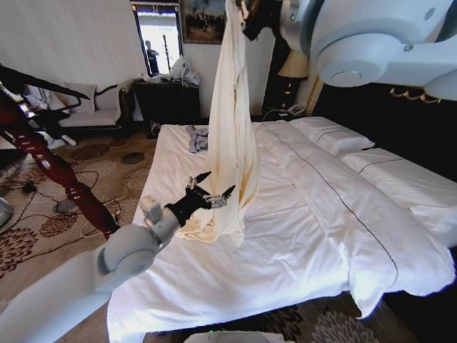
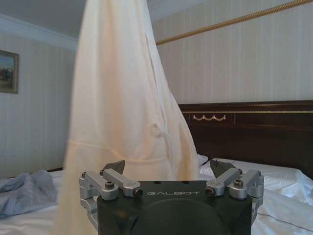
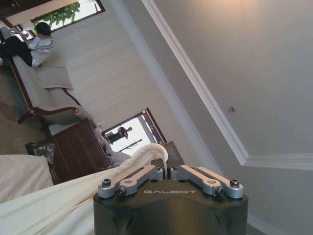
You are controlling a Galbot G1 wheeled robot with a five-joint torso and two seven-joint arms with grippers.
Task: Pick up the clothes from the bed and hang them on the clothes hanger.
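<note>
The clothes (image 1: 232, 121), a long cream garment, hang straight down over the bed (image 1: 285, 236), with the hem resting bunched on the sheet. My right gripper (image 3: 164, 164) is raised high and shut on a bunched fold of the clothes (image 3: 146, 155); it appears at the top as the right gripper (image 1: 251, 18). My left gripper (image 1: 214, 187) is open beside the garment's lower part. From the wrist, the left gripper (image 2: 168, 169) stands apart with the clothes (image 2: 122, 98) just ahead. Thin black bars (image 1: 43, 84) at the far left look like the clothes hanger.
A reddish-brown turned post (image 1: 61, 175) slants at the left beside the bed. A small grey-blue garment (image 1: 198, 137) lies near the bed's far corner. The dark headboard (image 2: 244, 127), pillows (image 1: 335, 136), a dark cabinet (image 1: 168, 100) and cables (image 1: 86, 207) on the carpet lie around.
</note>
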